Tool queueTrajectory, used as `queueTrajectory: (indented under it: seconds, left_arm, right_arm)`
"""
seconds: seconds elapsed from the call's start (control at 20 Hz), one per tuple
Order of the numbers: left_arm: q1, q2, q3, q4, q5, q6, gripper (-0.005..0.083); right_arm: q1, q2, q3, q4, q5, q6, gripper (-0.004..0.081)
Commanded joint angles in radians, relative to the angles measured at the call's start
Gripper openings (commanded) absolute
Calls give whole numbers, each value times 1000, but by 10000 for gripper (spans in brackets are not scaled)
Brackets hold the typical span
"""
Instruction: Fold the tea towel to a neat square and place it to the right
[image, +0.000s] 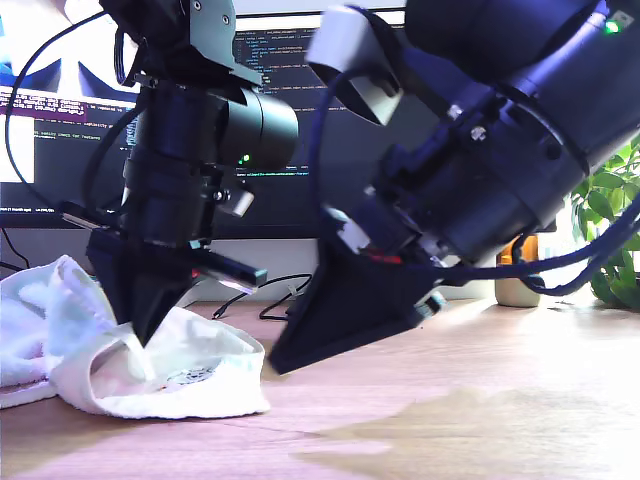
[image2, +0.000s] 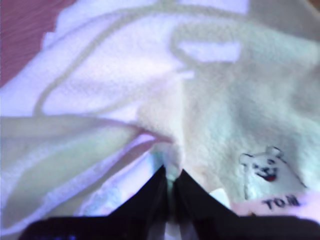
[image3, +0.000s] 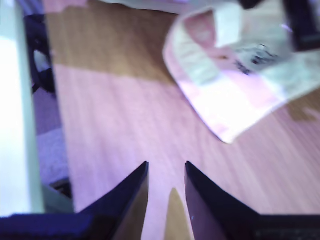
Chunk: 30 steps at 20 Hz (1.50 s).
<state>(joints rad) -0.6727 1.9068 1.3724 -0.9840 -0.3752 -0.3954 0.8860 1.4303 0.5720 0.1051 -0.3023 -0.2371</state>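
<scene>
Two pincers, one nearer: my first pincer (image2: 170, 172) clamps a fold of the tea towel (image: 205, 385), bunched at the exterior view's lower left; my second pincer (image3: 166, 167), jaws apart, empty, hangs just beside it.

The towel (image: 200, 385) is white, fluffy-looped, with a dark-outlined bear print (image2: 264, 170) and dark letters. My first gripper (image2: 170, 175) and my second gripper (image3: 166, 172) are black. The table (image: 470, 410) is brown woodgrain. The plant (image: 610, 220) is green.
</scene>
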Motion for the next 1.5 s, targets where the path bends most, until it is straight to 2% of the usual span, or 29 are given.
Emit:
queueTrajectory:
  seconds: [0.0, 0.2, 0.35, 0.6, 0.75, 0.9, 1.05, 1.2, 1.45]
  left_arm:
    - [-5, -85, 5, 13, 26, 11, -19]
    - [-5, -188, 5, 15, 69, 14, -19]
    - [-5, -246, 5, 14, 79, 14, -19]
    - [-4, -299, 5, 32, 80, 14, -19]
    - [-5, -299, 5, 51, 119, 8, -19]
    - [-5, -306, 5, 79, 205, -9, -19]
    - [-2, -312, 5, 73, 220, -8, -19]
    - [8, -329, 5, 72, 261, -8, -19]
    - [35, -376, 5, 92, 311, -10, -19]
  right_arm:
    - [14, 1, -3, 10, 3, -7, 226]
    - [24, 1, -2, 36, 43, -10, 333]
    - [24, 1, 0, 95, 108, -10, 367]
    - [64, 1, 61, 171, 107, 2, 437]
    - [114, 1, 121, 186, 122, -4, 442]
    - [134, 6, 139, 181, 192, -79, 442]
    - [132, 8, 139, 138, 235, -144, 442]
    - [114, 19, 139, 97, 283, -148, 442]
    - [100, 49, 139, 80, 286, -134, 441]
